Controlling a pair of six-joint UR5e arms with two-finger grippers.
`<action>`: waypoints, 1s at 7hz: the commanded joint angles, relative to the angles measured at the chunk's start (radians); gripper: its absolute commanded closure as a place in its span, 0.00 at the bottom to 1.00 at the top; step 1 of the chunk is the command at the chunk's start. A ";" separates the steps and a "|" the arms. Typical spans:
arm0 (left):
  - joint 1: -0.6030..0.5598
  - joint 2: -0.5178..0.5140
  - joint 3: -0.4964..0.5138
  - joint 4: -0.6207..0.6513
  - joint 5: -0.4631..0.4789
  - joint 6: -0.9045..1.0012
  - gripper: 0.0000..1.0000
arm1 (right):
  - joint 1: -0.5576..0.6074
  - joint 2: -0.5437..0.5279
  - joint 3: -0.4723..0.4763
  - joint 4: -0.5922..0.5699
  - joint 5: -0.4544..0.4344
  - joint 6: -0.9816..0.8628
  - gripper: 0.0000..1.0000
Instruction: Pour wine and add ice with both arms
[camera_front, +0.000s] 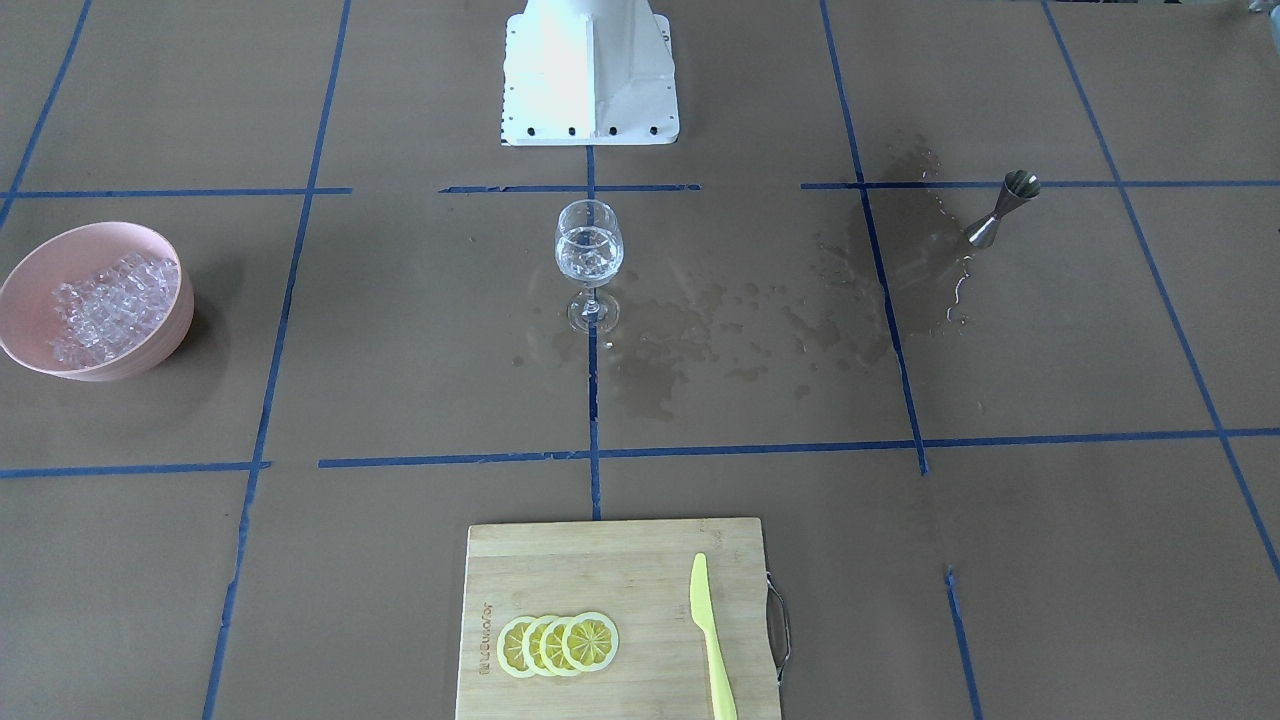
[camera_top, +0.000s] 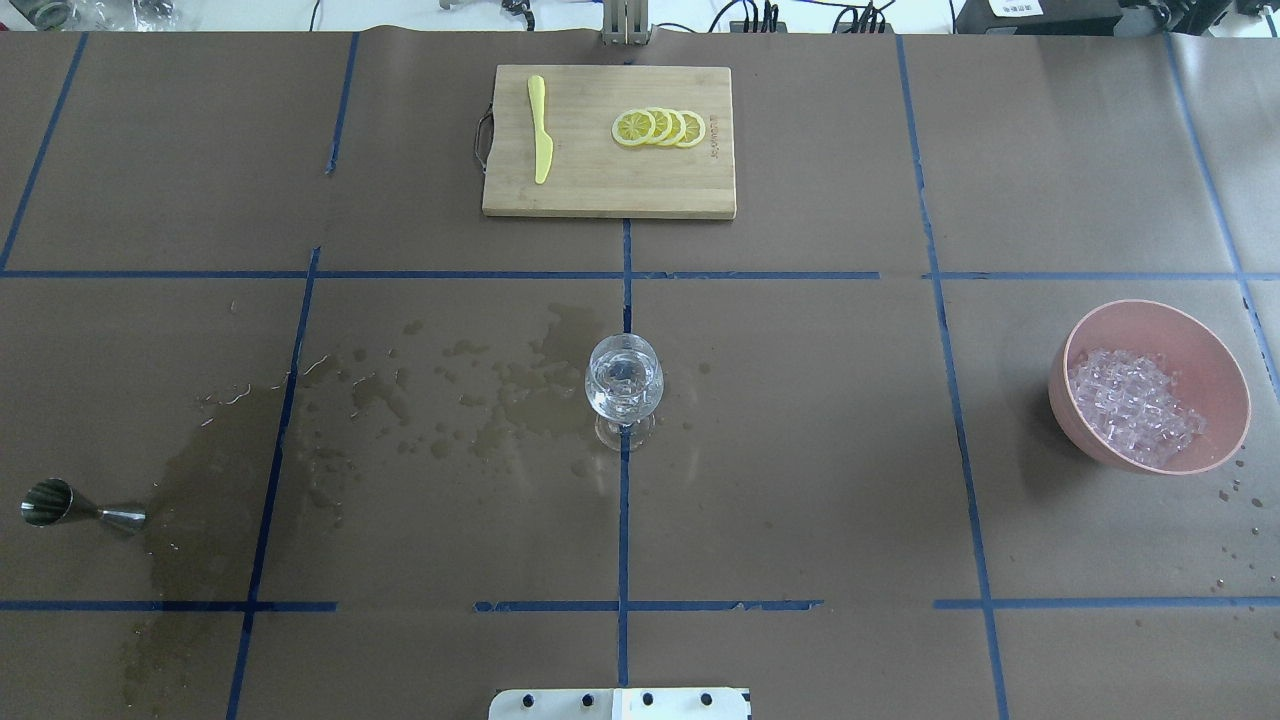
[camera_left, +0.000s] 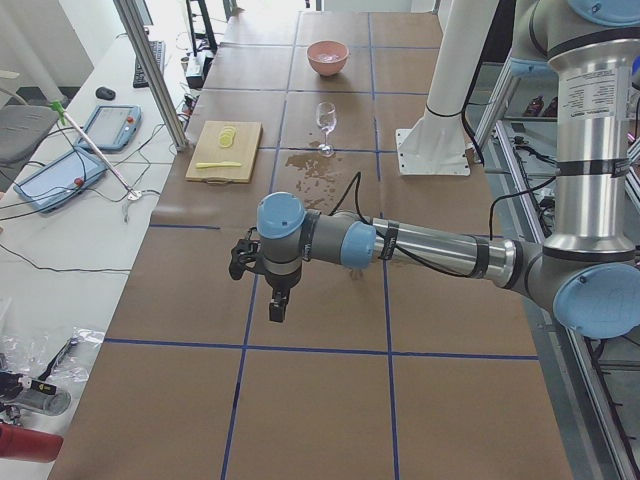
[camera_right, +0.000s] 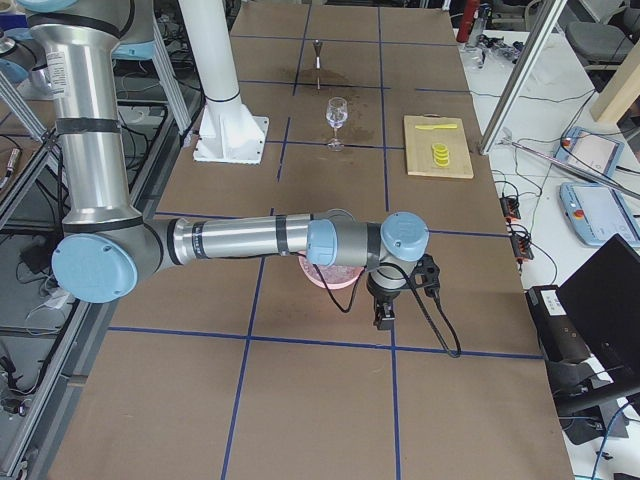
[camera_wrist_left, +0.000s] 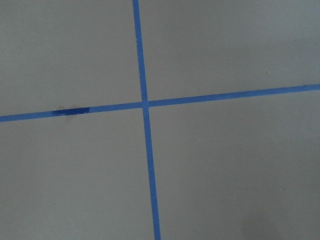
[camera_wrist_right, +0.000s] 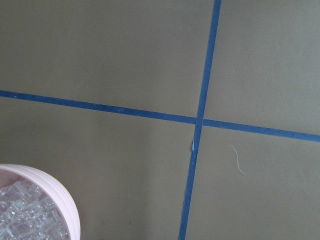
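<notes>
A stemmed wine glass (camera_front: 589, 250) (camera_top: 624, 385) stands at the table's centre with clear wine and a few ice cubes in it. The ice (camera_front: 105, 305) (camera_top: 1135, 405) (camera_wrist_right: 25, 217) is heaped in a pink bowl (camera_front: 150, 350) (camera_top: 1075, 415). My left arm reaches over bare paper, its gripper (camera_left: 278, 305) pointing down far from the glass. My right gripper (camera_right: 383, 315) hangs just past the bowl (camera_right: 320, 277). Both grippers show only in the side views, so I cannot tell whether they are open or shut.
A steel jigger (camera_front: 1000, 210) (camera_top: 80, 508) stands beside dark wet stains (camera_top: 200, 480) on the robot's left. A bamboo board (camera_top: 600, 190) at the far edge holds lemon slices (camera_top: 660, 127) and a yellow knife (camera_top: 540, 130). The white pedestal (camera_front: 590, 80) stands behind the glass.
</notes>
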 joint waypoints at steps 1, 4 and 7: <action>-0.012 0.002 -0.034 0.055 -0.001 0.051 0.00 | -0.009 -0.004 -0.002 0.008 0.003 0.002 0.00; -0.013 -0.004 -0.031 0.055 0.000 0.049 0.00 | -0.010 -0.011 0.003 0.013 0.008 0.000 0.00; -0.013 -0.013 -0.015 0.054 0.000 0.049 0.00 | -0.010 -0.019 0.004 0.013 0.005 0.002 0.00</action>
